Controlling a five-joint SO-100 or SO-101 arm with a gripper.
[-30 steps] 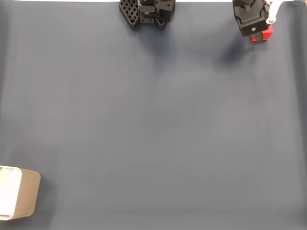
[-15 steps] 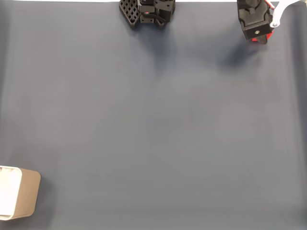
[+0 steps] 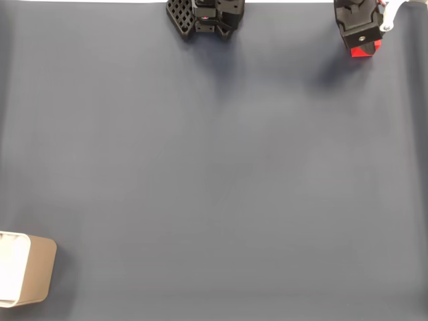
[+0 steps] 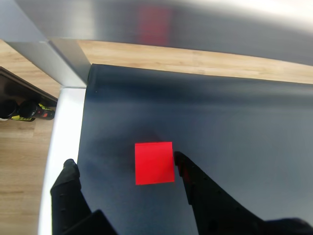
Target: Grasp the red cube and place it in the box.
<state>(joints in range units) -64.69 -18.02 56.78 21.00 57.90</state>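
The red cube [image 4: 154, 162] lies flat on the dark mat between my open gripper's [image 4: 123, 160] black fingers. Its right side is against the right finger [image 4: 188, 171]. The left finger [image 4: 68, 178] stands well apart from it, near the mat's edge. In the fixed view the gripper [image 3: 362, 37] hangs over the mat's far right corner, and a strip of the red cube [image 3: 366, 51] shows below its black body. The box [image 3: 30, 277], tan with a white inside, stands at the near left corner, far from the gripper and partly cut off by the frame.
Another black gripper [image 3: 204, 17] sits at the far edge, centre. The grey mat [image 3: 214, 174] spreads wide between cube and box. In the wrist view the mat's edge [image 4: 83, 142] runs close beside the cube, with a white strip and wood beyond.
The gripper head has shifted a little right and toward the far edge. The cube was nearly covered half a second ago, and its red strip shows again below the gripper.
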